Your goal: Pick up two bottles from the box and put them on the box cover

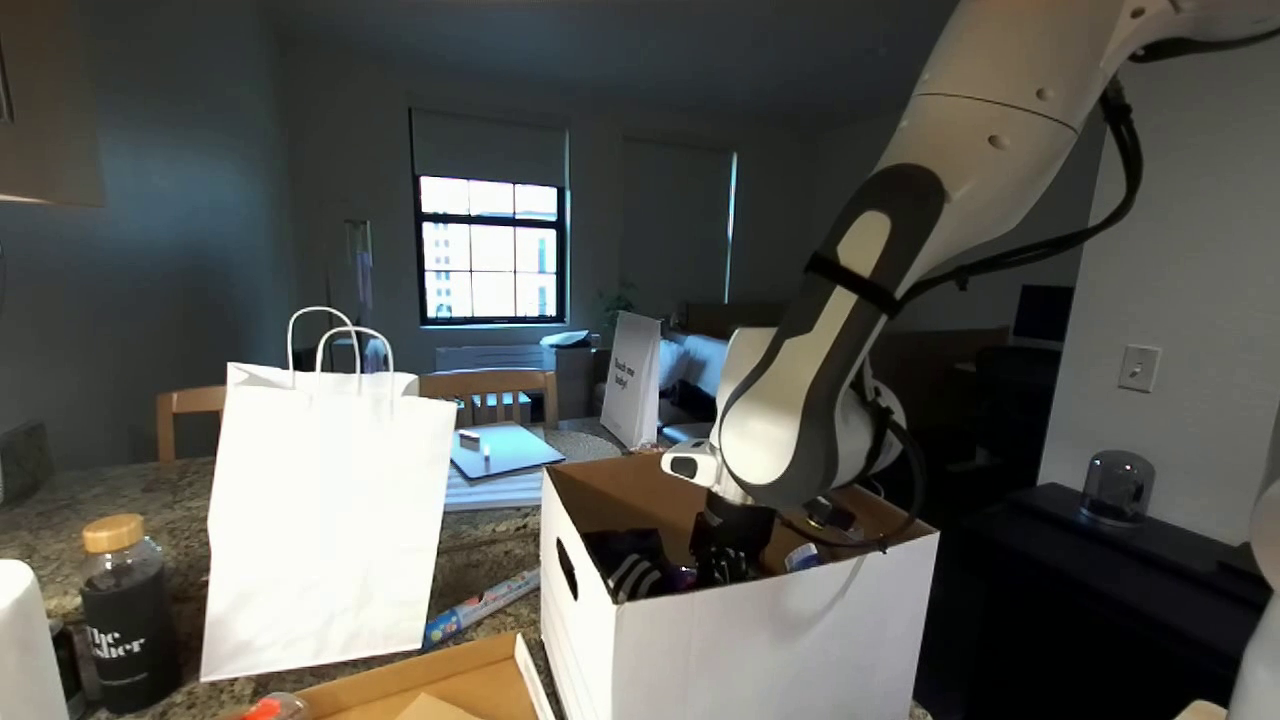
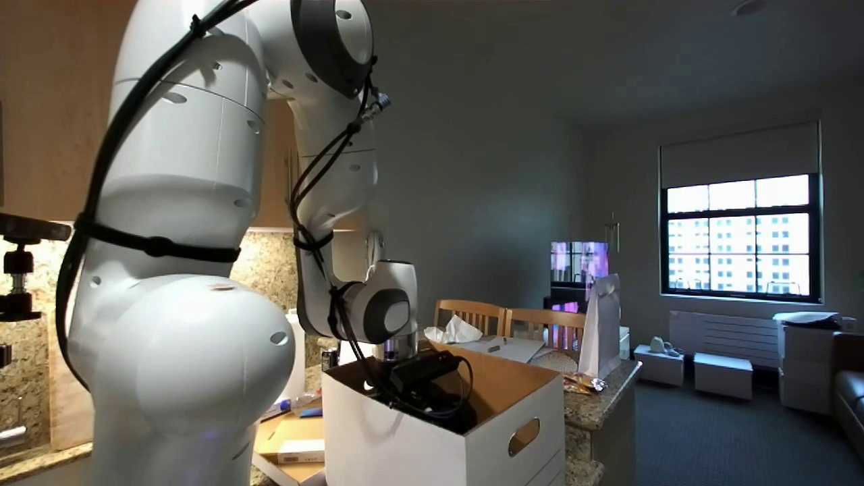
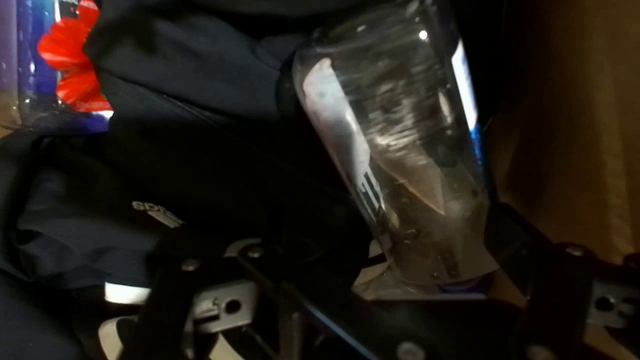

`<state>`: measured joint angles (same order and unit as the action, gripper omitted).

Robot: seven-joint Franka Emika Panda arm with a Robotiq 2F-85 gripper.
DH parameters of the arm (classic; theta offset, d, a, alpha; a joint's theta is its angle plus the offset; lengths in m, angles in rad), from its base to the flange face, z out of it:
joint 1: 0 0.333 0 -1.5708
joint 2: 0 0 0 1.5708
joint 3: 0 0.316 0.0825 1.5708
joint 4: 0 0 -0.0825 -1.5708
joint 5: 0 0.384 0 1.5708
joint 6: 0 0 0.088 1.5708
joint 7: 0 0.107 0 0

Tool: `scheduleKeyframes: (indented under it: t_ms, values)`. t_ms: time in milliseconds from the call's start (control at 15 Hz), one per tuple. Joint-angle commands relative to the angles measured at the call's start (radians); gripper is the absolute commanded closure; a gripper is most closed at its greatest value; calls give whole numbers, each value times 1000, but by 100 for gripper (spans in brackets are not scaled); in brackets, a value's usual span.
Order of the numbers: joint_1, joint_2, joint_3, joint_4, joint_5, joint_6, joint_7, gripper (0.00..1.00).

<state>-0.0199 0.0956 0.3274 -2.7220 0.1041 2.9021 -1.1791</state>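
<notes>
Nearest the lens in the wrist view is the gripper (image 3: 419,235), down inside the box (image 1: 760,650) with its jaws spread wide. Between them is one end of a clear bottle (image 3: 395,140); in the dark I cannot tell whether either jaw touches it. The bottle lies aslant within the box, between dark fabric (image 3: 200,150) and the brown inner wall (image 3: 575,125). Only the wrist view gives the fabric's small pale lettering (image 3: 159,212) and the red flower shape (image 3: 72,55) on a purple-blue container (image 3: 35,75), which is also in the box, across the fabric from the bottle. An exterior view shows pale stripes (image 1: 636,578) on dark fabric just inside the box. The box cover (image 1: 534,678) lies just beside the box, brown side up, and holds a cardboard piece (image 1: 436,709); at its corner is a clear item with a red part (image 1: 278,708), cut off by the view's edge. In an exterior view a white paper bag (image 1: 330,520) stands near the box, with a colourfully printed tube (image 1: 482,606) lying between the two and a wooden-lidded dark bottle (image 1: 128,620) farther from the box than the bag. Crumpled white paper (image 2: 455,331) shows beyond the box in an exterior view.
</notes>
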Motion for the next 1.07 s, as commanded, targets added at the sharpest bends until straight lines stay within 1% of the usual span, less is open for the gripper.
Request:
scheduleKeyframes:
  t_ms: [0, 333, 400, 533, 800, 1000]
  values:
    - [47, -62, -45, -38, -25, -36, 36, 0]
    - [78, -102, -122, -23, -133, -40, 101, 0]
    - [81, -110, -125, -18, -121, -64, 93, 0]
    - [89, -120, -145, -14, -143, -114, 108, 0]
    - [108, -121, -165, 1, -106, -234, 74, 0]
    - [113, -104, -176, 15, -83, -264, 60, 0]
